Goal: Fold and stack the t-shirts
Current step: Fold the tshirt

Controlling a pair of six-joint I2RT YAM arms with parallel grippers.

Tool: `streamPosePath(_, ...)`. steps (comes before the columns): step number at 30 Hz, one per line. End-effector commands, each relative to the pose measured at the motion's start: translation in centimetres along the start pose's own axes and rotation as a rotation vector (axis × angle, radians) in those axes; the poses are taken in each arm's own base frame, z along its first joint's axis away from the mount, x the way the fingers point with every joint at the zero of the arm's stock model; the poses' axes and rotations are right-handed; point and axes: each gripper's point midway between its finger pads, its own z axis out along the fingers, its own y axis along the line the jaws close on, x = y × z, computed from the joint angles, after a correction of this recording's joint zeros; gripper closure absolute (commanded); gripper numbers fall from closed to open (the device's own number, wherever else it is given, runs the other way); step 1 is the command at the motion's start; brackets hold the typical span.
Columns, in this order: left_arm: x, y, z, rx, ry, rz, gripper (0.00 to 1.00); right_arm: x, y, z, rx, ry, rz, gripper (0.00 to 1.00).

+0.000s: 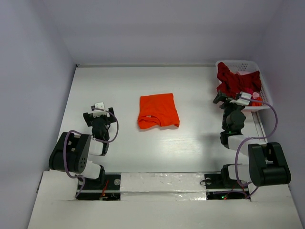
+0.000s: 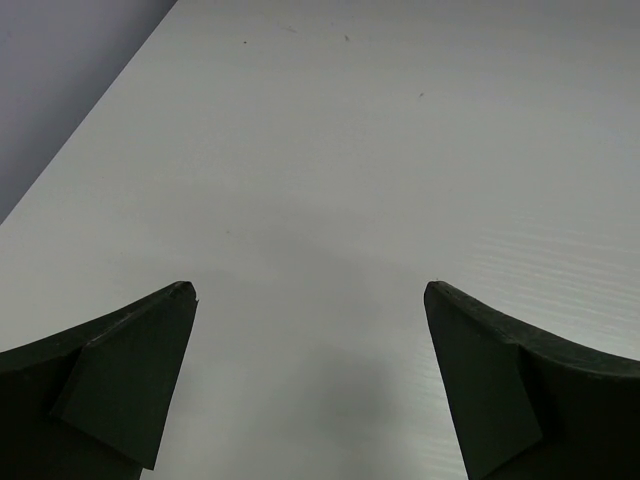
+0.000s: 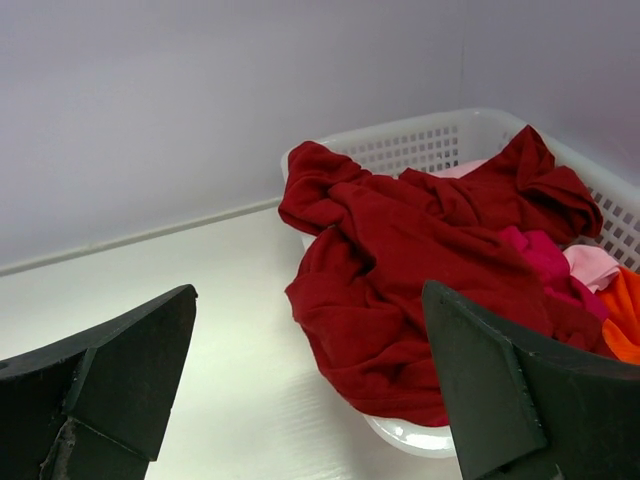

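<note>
A folded bright orange t-shirt (image 1: 158, 111) lies flat in the middle of the white table. Crumpled dark crimson t-shirts (image 1: 233, 81) fill the white lattice basket (image 1: 252, 64) at the far right; one drapes over the basket's near rim (image 3: 400, 270). My right gripper (image 1: 228, 101) is open and empty, just in front of the basket, its jaws (image 3: 310, 300) wide apart facing the crimson cloth. My left gripper (image 1: 99, 113) is open and empty over bare table (image 2: 310, 295) at the left, well away from the orange shirt.
The basket (image 3: 440, 140) also holds pink cloth (image 3: 560, 262) and a bit of orange cloth (image 3: 622, 310). Grey walls close in the table at the back and both sides. The arm bases stand along the near edge.
</note>
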Motion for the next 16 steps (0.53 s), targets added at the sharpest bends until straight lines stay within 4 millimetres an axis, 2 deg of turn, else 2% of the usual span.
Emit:
streamPosePath(1,-9.09,-0.02,0.27,0.001,-0.339,-0.165,0.01,-2.62,-0.55,0.48,0.037,-0.099,0.042,0.00)
streamPosePath(3,-9.15,0.07,0.73,-0.005,-0.328,-0.168,0.01,-2.71,-0.58,0.48,0.038,-0.105,0.041,0.00)
streamPosePath(16,-9.12,0.02,0.71,-0.002,-0.328,-0.169,0.01,-2.73,-0.53,0.55,0.036,-0.105,0.042,0.00)
